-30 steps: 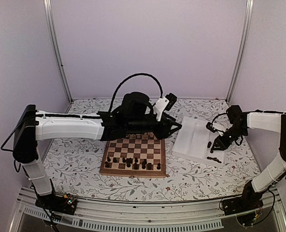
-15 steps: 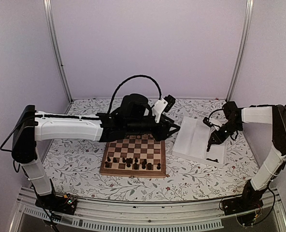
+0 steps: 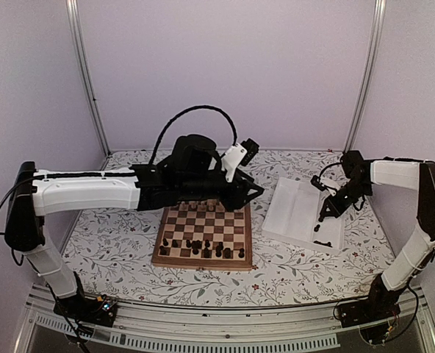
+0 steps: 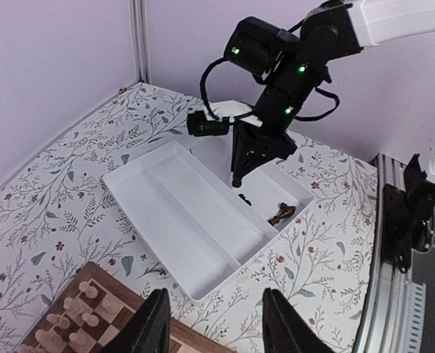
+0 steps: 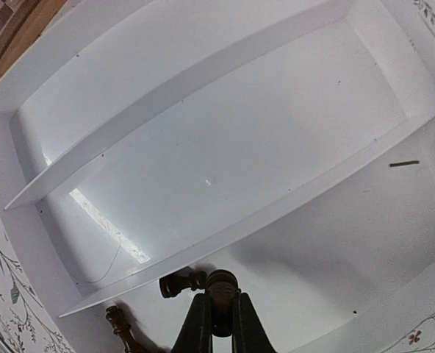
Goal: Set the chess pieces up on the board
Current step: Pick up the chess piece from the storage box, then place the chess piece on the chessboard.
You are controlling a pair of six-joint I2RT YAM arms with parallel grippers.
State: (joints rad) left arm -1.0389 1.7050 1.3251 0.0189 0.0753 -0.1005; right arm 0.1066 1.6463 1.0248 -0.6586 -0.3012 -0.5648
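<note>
Some chess pieces [image 3: 203,247] stand on our board's [image 3: 203,264] near side, a few lie in the white tray [image 3: 295,209], our right gripper [image 5: 217,312] pinches one dark piece [image 5: 221,283] above it, left gripper [image 4: 216,298] spread empty.

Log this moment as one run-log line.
right gripper: shut on dark piece, over white tray | left gripper: open, near board far-right corner | tray: two other dark pieces lying inside
</note>
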